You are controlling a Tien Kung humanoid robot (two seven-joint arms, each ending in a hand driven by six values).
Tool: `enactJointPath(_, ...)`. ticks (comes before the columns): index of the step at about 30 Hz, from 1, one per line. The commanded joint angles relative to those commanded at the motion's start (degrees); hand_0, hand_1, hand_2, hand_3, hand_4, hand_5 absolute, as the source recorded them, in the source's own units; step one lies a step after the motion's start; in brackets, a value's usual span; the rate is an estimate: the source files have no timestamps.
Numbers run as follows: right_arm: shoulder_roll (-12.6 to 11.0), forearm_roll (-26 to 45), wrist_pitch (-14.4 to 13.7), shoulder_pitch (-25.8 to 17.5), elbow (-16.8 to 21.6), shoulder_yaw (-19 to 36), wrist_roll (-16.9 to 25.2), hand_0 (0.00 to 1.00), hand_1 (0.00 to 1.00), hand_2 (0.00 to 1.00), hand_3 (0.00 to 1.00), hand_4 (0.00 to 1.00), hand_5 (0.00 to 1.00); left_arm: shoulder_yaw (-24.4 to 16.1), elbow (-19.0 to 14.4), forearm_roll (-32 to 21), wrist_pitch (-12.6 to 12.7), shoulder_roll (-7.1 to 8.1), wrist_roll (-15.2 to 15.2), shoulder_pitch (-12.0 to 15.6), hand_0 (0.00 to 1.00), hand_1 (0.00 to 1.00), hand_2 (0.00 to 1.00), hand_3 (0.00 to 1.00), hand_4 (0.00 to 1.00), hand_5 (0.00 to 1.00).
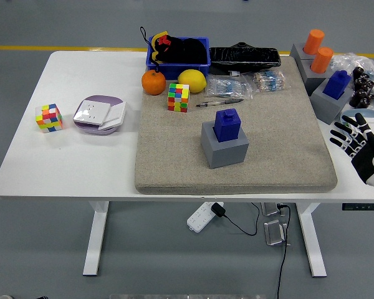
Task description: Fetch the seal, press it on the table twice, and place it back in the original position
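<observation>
A blue seal (227,124) stands upright in a grey block holder (224,147) in the middle of the beige felt mat (174,168). My right hand (355,142) is at the table's right edge, to the right of the mat, fingers spread and holding nothing. It is well apart from the seal. My left arm is out of view.
More seals in grey holders stand at the back right: two orange ones (316,41) and a blue one (337,83). On the mat's far side lie an orange (153,82), a lemon (192,81), a colour cube (178,98) and a pen (219,103). A blue bin (178,51) stands behind.
</observation>
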Motion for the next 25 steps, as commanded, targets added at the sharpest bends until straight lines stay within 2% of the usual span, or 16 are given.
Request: enactJointPath(25,0.37,0.21,0.26,-0.24,0.05,0.27,-0.13,0.809,0.725,0.718,0.744,0.998,0.619,-0.50,0.11,-0.03,-0.10,-0.28,-0.12,-0.06,0.811,0.804,0.775,0.814,0.690,0.432)
